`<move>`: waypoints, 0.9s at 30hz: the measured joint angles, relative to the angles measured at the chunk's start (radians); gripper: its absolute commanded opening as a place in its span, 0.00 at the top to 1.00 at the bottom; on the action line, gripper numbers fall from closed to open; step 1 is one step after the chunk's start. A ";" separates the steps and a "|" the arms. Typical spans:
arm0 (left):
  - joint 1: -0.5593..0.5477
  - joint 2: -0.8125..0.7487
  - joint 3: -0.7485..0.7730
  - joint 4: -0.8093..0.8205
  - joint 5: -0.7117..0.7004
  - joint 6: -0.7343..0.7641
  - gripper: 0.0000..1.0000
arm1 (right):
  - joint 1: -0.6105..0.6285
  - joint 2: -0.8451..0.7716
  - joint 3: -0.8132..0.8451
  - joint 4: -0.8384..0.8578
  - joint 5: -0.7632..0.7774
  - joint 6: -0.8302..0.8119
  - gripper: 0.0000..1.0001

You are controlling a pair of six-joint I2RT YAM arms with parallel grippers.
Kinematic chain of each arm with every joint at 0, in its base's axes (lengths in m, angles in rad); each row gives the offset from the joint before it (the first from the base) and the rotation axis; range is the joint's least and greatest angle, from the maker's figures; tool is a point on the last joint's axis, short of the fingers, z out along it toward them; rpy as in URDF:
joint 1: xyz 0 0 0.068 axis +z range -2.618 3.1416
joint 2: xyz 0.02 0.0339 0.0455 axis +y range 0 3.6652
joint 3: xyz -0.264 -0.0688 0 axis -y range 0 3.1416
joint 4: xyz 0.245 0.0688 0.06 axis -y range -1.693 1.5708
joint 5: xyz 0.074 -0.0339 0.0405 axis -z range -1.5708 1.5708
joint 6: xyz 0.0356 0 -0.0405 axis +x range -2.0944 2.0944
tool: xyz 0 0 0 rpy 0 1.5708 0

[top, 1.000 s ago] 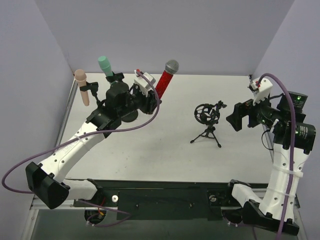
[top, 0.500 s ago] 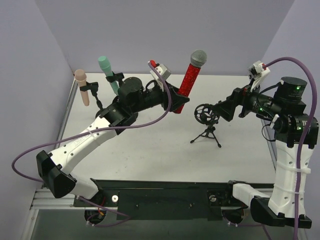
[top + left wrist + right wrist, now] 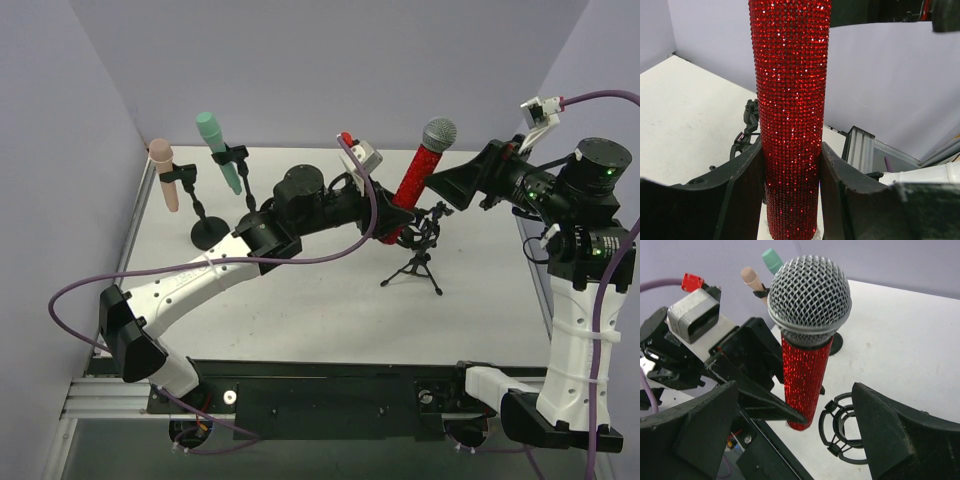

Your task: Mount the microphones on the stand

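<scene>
**Arms at the moment of hand-over.** (a) The left arm (image 3: pixel 200 275) is based at the near left edge of the surface (image 3: pixel 300 290). Its white links reach low and far-right to mid-scene. The left claw (image 3: pixel 398 222) has both fingers (image 3: pixel 742 190) pressed flat against opposite sides of the red mic (image 3: pixel 415 190), gripping the lower shaft. The mic is tilted, head up and to the right. (b) The right arm (image 3: pixel 575 330) is based at the near right, with its white column upright, its elbow high and its forearm turned left. The right claw (image 3: pixel 450 188) is raised above the surface and points left. Its fingers (image 3: pixel 700 425) are spread wide on either side of the mic's upper part, clear of it.
</scene>
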 measured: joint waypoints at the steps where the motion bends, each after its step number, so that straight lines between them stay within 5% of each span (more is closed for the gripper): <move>1: -0.006 0.002 0.000 0.000 -0.008 -0.003 1.00 | 0.000 0.003 -0.001 0.020 0.000 0.024 0.13; 22: -0.080 0.068 0.060 0.064 -0.117 -0.047 1.00 | 0.026 0.011 -0.101 0.217 -0.011 0.219 0.49; 27: -0.087 0.068 0.072 0.065 -0.117 -0.048 1.00 | 0.025 0.010 -0.105 0.223 -0.011 0.214 0.50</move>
